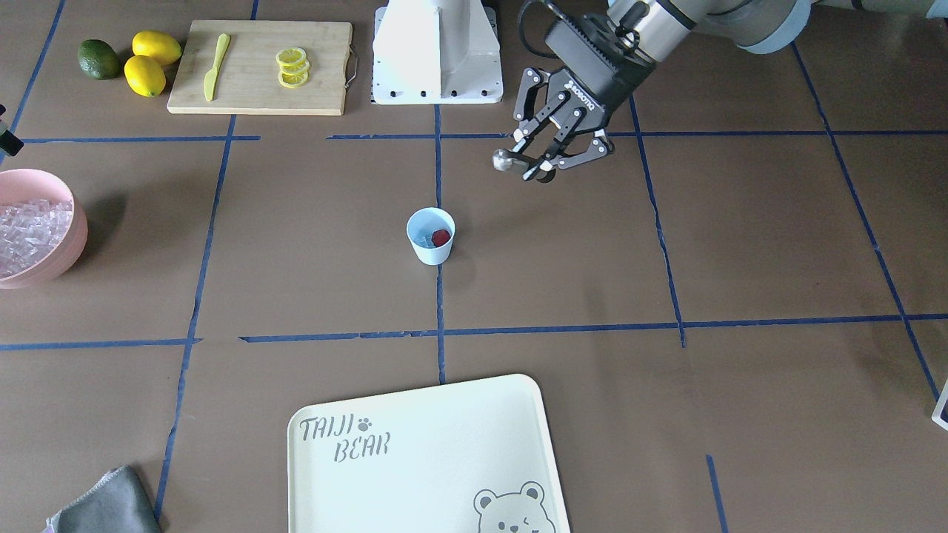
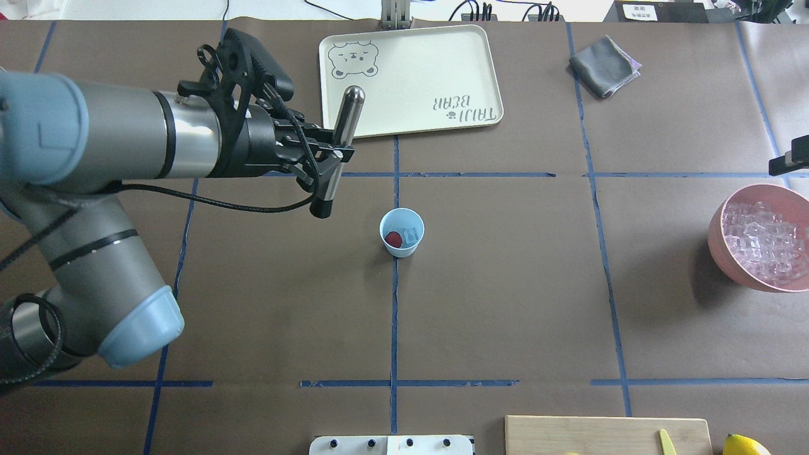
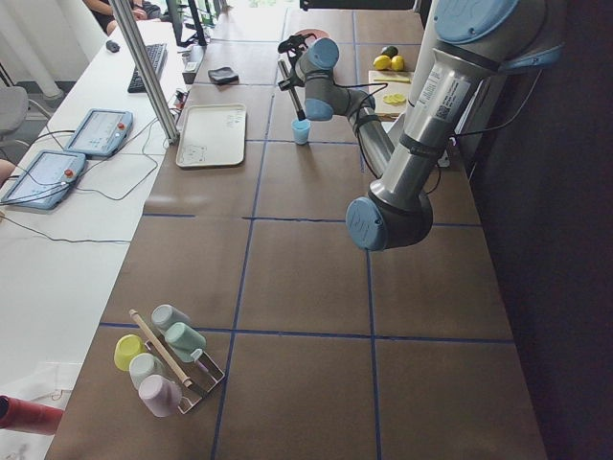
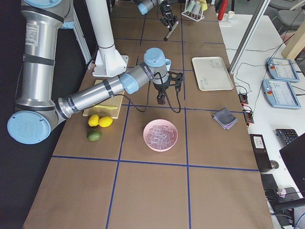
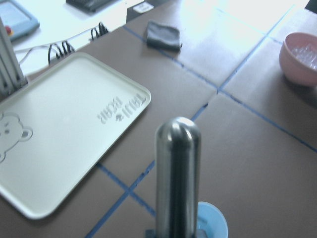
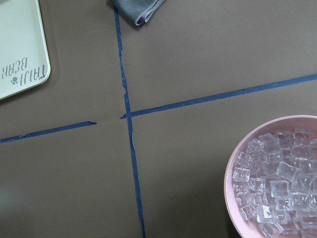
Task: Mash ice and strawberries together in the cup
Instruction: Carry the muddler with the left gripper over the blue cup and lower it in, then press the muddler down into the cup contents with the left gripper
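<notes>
Cup [image 2: 401, 245]: small, light-blue, upright, middle of the desk [image 2: 505, 284].
Contents: red strawberry [image 2: 394, 239] beside clear ice [image 2: 412, 236].
Left end effector [image 2: 334, 155]: clenched on steel pestle [image 2: 347, 114], near cup, not touching.
Right end effector [image 4: 162, 99]: open, empty.

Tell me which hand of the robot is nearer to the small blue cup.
Left. The left hand, shut on a metal pestle, hangs close beside the cup, not yet over it. The right hand is far off, near the pink bowl.
</notes>
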